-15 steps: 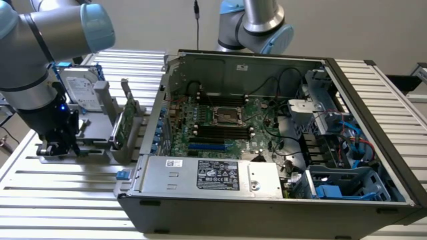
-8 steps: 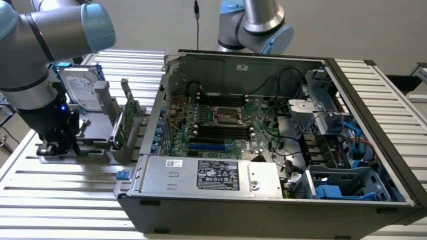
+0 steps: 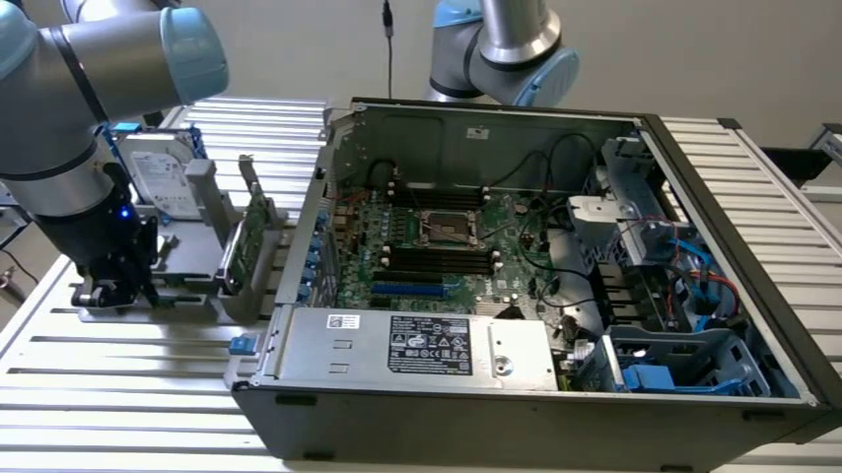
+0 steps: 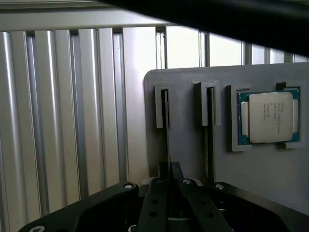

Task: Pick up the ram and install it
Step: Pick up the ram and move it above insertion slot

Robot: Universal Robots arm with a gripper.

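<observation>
Obs. Our landmark is the flat grey plastic holder plate (image 4: 227, 179) with upright slots. It sits on the ribbed aluminium tabletop (image 3: 132, 394), just beside the open black steel computer case (image 3: 526, 414), on the exterior view's left.

The ram (image 4: 166, 130), a long, thin circuit-board stick, shows to us edge-on as a thin dark line. It stands in the holder's end slot, the one farthest from the square silver-capped processor chip (image 4: 268, 117) in the holder's recess. A second dark stick (image 4: 208, 137) stands in the slot between them.

The black two-fingered pincer (image 4: 170, 170) is low over the holder (image 3: 112, 291). It is narrow, its tips drawn in on either face of the ram's upper edge. We judge it clamped on the ram, and the ram not yet lifted from its slot.

The tall green expansion card (image 3: 252, 241) stands at the holder's side nearer the case.

Handling, our judgement:
- Light and stiff along its length.
- It is thin, so twisting or side load in the slot could crack it or jam it.
- The flat faces are smooth, so the grip should be square across both faces at mid-length.
- Draw it straight along the slot.
- Edge contacts and chips are fragile.

Black memory slots (image 3: 435, 258) lie inside the case, well apart from the holder.
</observation>
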